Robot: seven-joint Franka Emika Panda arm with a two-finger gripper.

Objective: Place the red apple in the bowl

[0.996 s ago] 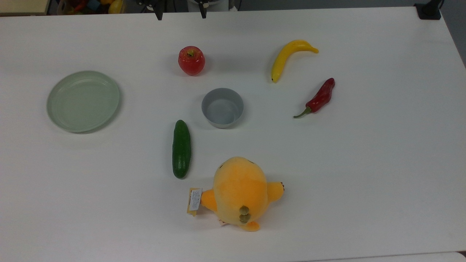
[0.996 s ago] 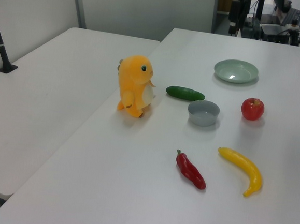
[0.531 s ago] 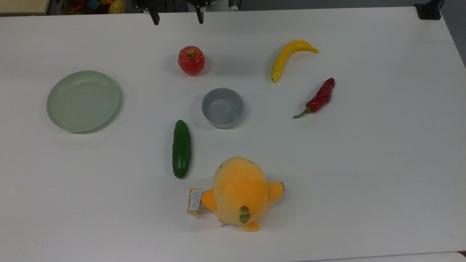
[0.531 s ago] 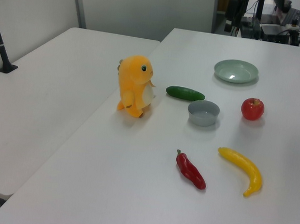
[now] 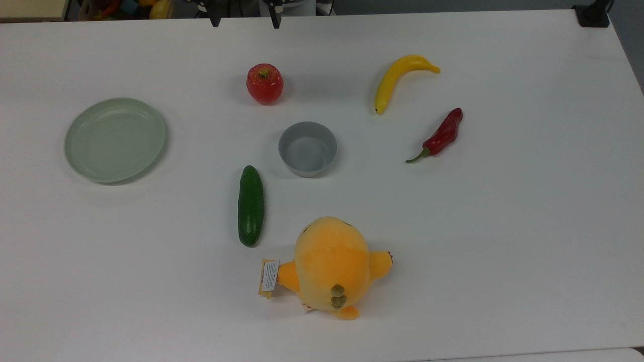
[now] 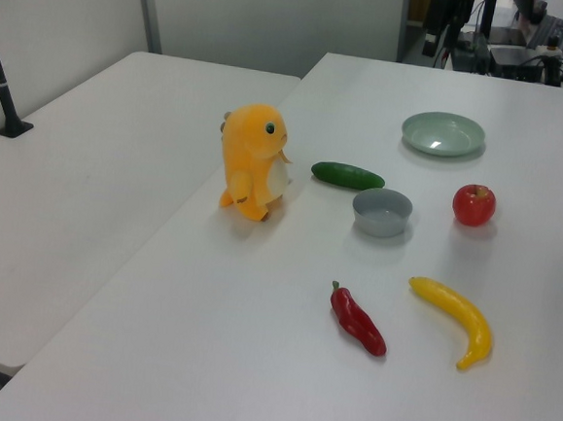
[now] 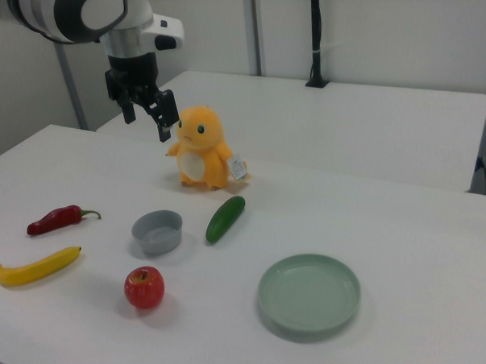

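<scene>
Since half a second ago, only the two dark fingertips (image 5: 216, 21) at the top view's 12 o'clock edge are seen to have shifted slightly; every item has stayed put. A white surface (image 5: 503, 226) carries the items, and a second white table (image 6: 88, 186) is joined to it in the left view, with pale walls behind.

In the top view the red apple (image 5: 264, 83) rests at 11 o'clock of the bowl (image 5: 307, 149), near it but apart. A cucumber (image 5: 250, 205) lies at the bowl's 7 o'clock, a green plate (image 5: 115, 140) at 9 o'clock, a banana (image 5: 397, 78) and a chili pepper (image 5: 440, 134) toward 2 and 3 o'clock, and an orange plush toy (image 5: 329, 266) at 6 o'clock.

The arm (image 7: 81, 10) is only partly shown in the right view: the end effector (image 7: 146, 121) is held high above the surface, pointed downward, fingers spread apart and holding nothing.
</scene>
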